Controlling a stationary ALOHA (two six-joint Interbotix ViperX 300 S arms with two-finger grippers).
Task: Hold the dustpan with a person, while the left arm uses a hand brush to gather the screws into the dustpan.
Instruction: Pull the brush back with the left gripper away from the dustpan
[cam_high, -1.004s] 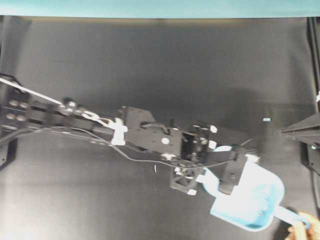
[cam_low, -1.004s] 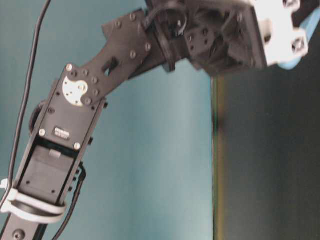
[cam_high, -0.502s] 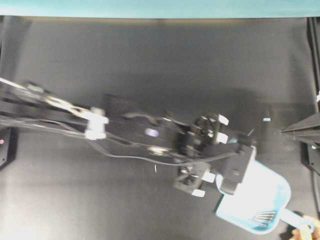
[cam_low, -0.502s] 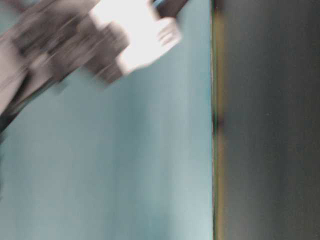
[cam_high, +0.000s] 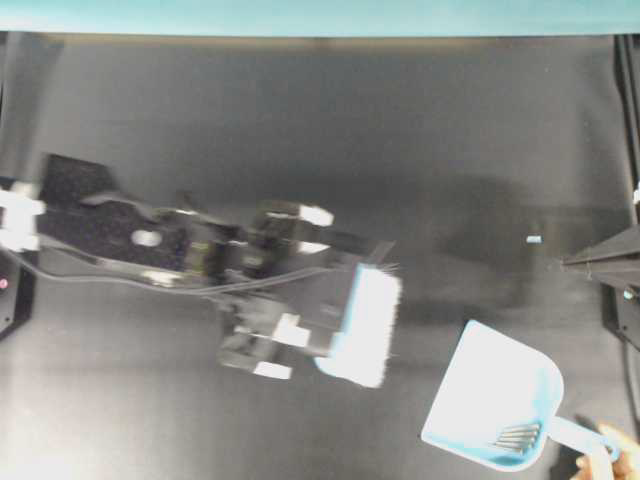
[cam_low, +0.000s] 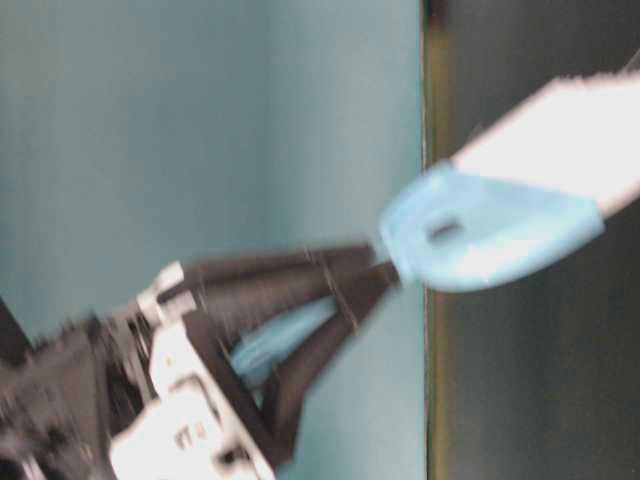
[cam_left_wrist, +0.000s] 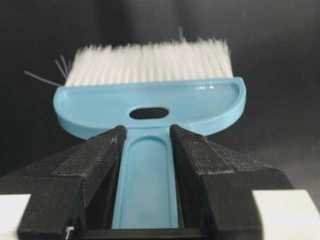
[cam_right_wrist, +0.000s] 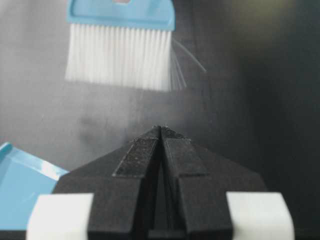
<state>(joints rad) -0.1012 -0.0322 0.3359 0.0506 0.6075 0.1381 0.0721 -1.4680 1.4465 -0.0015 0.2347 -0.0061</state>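
1. While the left end effector (cam_left_wrist: 145, 165) stays clamped on the hand brush (cam_left_wrist: 150, 102) handle, the white bristles sit above the dark surface (cam_high: 300, 120)
2. Dustpan (cam_high: 490, 400) lies at four o'clock from the brush, apart, screws (cam_high: 517, 437) inside, the person (cam_high: 600, 462) holding its handle
3. Right end effector (cam_right_wrist: 161, 131) at three o'clock: fingers together

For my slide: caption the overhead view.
Left gripper holds the hand brush clear of the dustpan, screws inside.
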